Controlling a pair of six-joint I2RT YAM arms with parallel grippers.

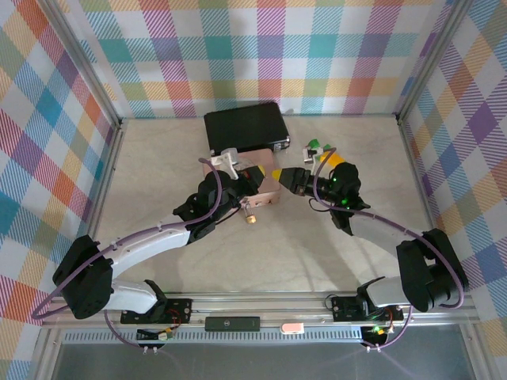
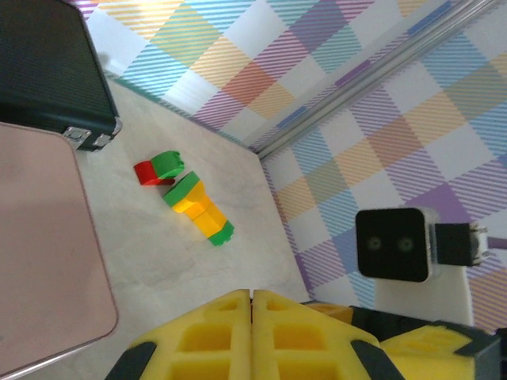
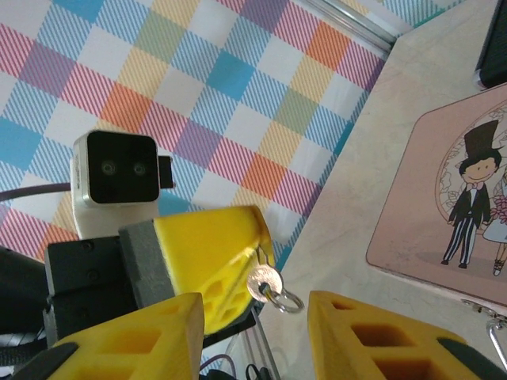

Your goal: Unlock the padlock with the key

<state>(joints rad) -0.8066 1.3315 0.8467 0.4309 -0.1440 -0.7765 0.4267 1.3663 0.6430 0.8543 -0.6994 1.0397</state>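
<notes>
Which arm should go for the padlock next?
Left, probably, once it has handed over the key: the right pincer is open and empty, while the left pincer is shut on the key. The padlock lies beside the pink tin.

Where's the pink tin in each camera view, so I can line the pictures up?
Top external: the pink tin sits mid-picture, partly covered.
Left wrist: the tin runs along the left edge, looking plain pink.
Right wrist: the tin is on the right, cartoon couple showing.
Shared landmark: the checked wall.
</notes>
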